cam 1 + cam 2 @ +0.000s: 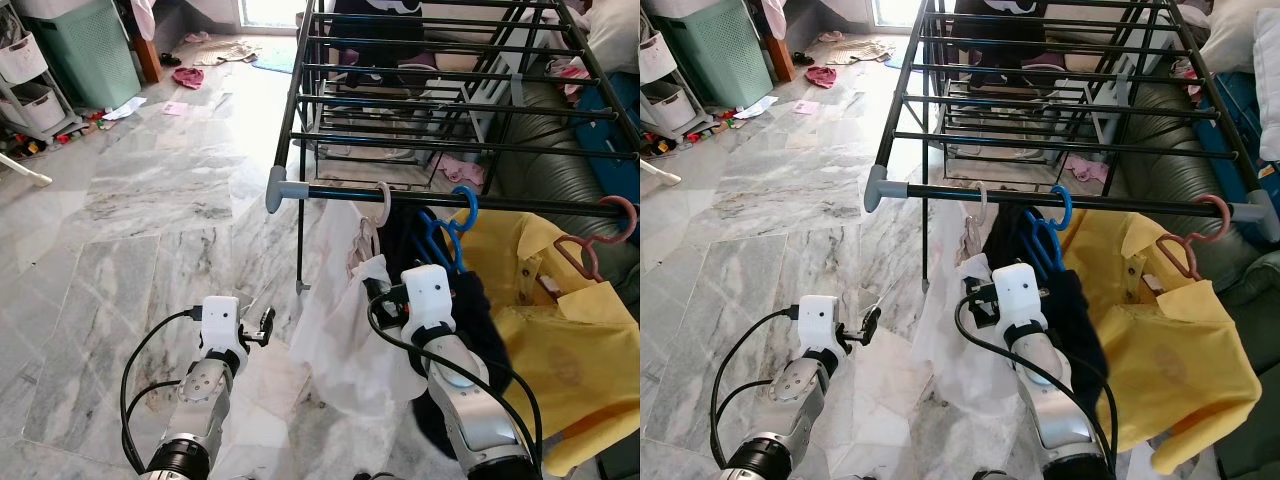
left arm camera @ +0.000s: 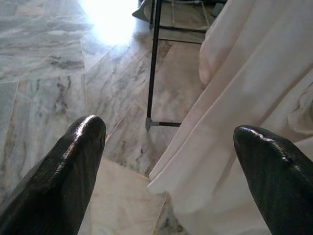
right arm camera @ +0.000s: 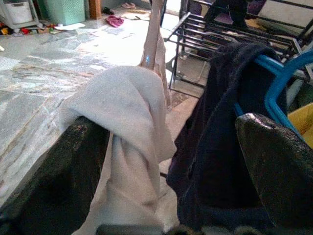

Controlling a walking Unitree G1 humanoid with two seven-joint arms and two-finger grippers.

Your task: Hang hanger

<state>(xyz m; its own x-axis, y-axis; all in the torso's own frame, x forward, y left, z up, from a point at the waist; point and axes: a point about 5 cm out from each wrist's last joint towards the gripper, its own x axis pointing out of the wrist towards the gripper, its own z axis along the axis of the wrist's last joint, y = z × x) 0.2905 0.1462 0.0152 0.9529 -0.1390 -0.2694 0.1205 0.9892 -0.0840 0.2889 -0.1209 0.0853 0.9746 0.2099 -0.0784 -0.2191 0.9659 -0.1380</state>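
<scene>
A pale hanger [image 1: 381, 203] hooks over the front bar of the black drying rack [image 1: 430, 192], carrying a white garment [image 1: 345, 330]. Beside it a blue hanger [image 1: 455, 228] holds a dark navy garment [image 3: 215, 147], and a pink hanger [image 1: 588, 248] holds a yellow shirt [image 1: 560, 350]. My right gripper [image 3: 181, 161] is open just under the bar; the white garment's shoulder [image 3: 129, 103] drapes against one finger, and the navy cloth sits between the fingers. My left gripper [image 2: 171, 142] is open, low beside the white garment's hem [image 2: 234, 161] and apart from it.
The rack's leg [image 2: 152, 63] stands on the marble floor [image 1: 150, 200] just ahead of my left gripper. A green laundry basket [image 1: 90, 45], white drawers [image 1: 25, 85] and strewn clothes [image 1: 215, 52] lie far left. A dark sofa [image 1: 560, 170] stands along the rack's right side.
</scene>
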